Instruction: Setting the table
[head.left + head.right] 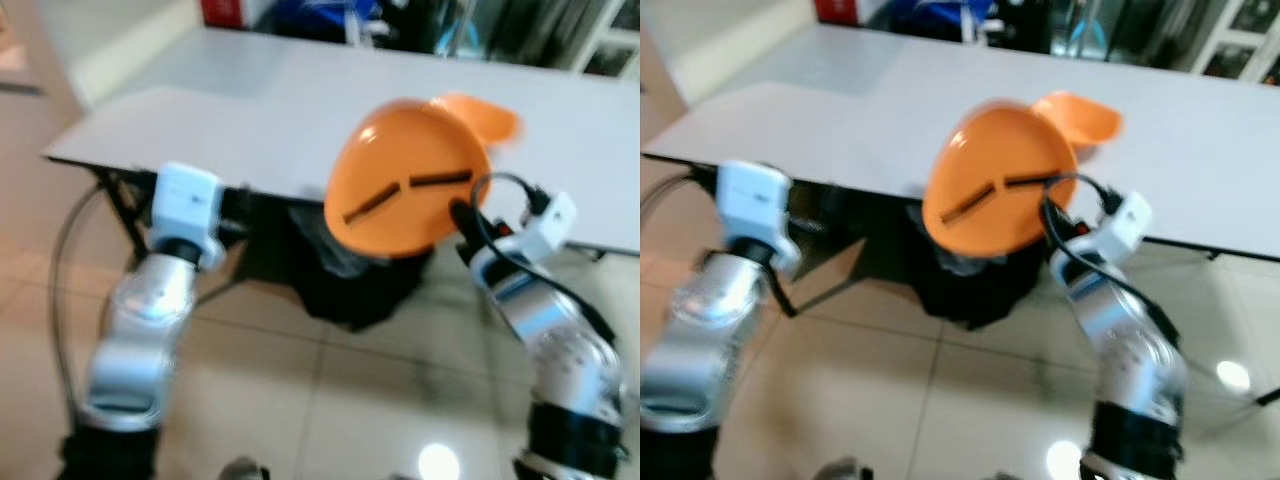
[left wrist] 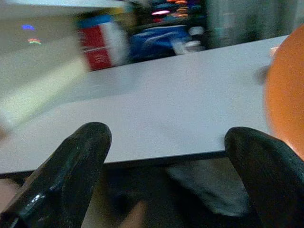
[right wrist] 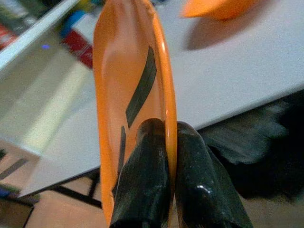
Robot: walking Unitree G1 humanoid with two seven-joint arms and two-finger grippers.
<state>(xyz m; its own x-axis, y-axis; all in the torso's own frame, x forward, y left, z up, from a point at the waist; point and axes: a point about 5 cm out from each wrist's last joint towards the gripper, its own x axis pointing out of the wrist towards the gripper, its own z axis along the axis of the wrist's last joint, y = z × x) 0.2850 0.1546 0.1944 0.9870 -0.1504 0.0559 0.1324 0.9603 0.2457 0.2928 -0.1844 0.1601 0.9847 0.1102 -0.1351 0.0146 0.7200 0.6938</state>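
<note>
**Plate held on edge, just short of the table**

The orange plate point(image 1: 405, 178) is off the table, carried nearly upright with its face toward the robot and two dark strips across it. Its lower rim hangs just in front of the near edge of the white table point(image 1: 230, 110), so the free tabletop lies at about twelve o'clock from it, forward and a little up. The right gripper point(image 3: 171, 137) has its two black fingers pinched tight on the plate's rim, one on each face, gripping at roughly the plate's four o'clock. My guess is the plate must be tipped flat as it goes forward, or its rim will catch the table edge.

An orange bowl point(image 1: 485, 118) already sits on the table just past the plate, at about one o'clock, so there is little room on that side.

The left gripper point(image 2: 166, 142) holds nothing, its fingers spread wide, level with the table edge well off at nine o'clock. The right arm is plainly the one placed for this.
</note>
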